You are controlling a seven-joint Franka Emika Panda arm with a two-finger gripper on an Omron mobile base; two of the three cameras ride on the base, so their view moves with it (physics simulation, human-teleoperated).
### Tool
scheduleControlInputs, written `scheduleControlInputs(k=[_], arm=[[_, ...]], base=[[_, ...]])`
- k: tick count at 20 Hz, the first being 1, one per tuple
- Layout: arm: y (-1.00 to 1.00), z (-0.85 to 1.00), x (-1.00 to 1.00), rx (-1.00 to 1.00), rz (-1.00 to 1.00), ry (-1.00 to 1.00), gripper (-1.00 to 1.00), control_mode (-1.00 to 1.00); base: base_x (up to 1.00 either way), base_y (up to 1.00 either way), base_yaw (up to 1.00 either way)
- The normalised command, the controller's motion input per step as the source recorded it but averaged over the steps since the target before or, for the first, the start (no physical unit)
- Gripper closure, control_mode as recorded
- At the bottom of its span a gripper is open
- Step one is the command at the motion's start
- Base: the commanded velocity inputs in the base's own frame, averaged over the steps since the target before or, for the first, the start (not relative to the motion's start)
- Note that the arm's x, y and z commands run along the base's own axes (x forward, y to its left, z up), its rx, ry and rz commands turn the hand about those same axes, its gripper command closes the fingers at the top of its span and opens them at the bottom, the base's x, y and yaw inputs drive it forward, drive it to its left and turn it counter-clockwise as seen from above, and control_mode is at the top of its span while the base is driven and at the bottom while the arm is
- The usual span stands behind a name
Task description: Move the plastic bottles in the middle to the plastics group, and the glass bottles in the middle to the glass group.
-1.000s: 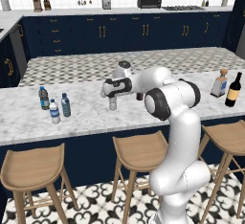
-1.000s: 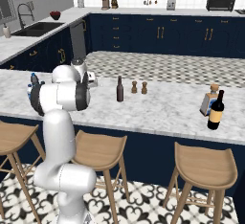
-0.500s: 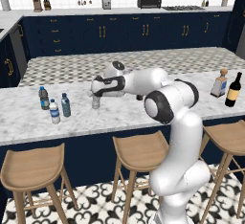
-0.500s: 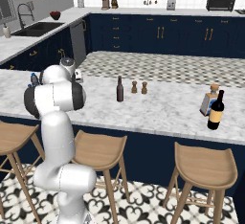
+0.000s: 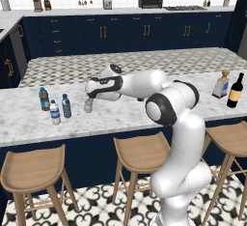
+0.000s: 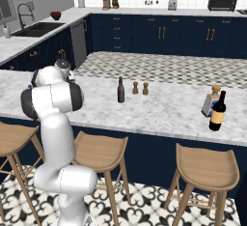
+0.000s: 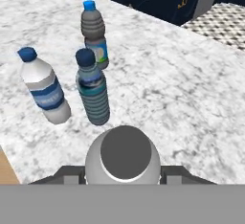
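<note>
Fingers of the gripper clamp a clear greyish bottle near the counter's front edge, beside three small water bottles.

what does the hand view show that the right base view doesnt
Hand view: three plastic bottles standing on the marble, one dark with a blue cap, one clear with a blue label, one blue-tinted, plus the capped top of a greyish bottle between the gripper's fingers.
Right base view: the brown glass bottle, two small shakers, the square corked bottle, the wine bottle.
Both: the marble counter.
</note>
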Motion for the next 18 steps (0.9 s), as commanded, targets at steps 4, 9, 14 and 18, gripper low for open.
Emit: scheduleControlInputs(k=[4,9,14,18], arm=[[0.32,-0.03,-0.12,-0.04,0.06,-0.12,1.0,-1.0],[0.13,0.01,0.0,-0.13,0.0,0.03,1.0,-1.0],[0.11,0.16,0.0,-0.06,0.0,0.18,1.0,-1.0],[0.03,0.07,0.01,-0.02,0.0,0.09,1.0,-1.0]], base=[[0.0,0.0,0.0],[0.0,0.0,0.0],[0.0,0.0,0.0],[0.0,0.0,0.0]])
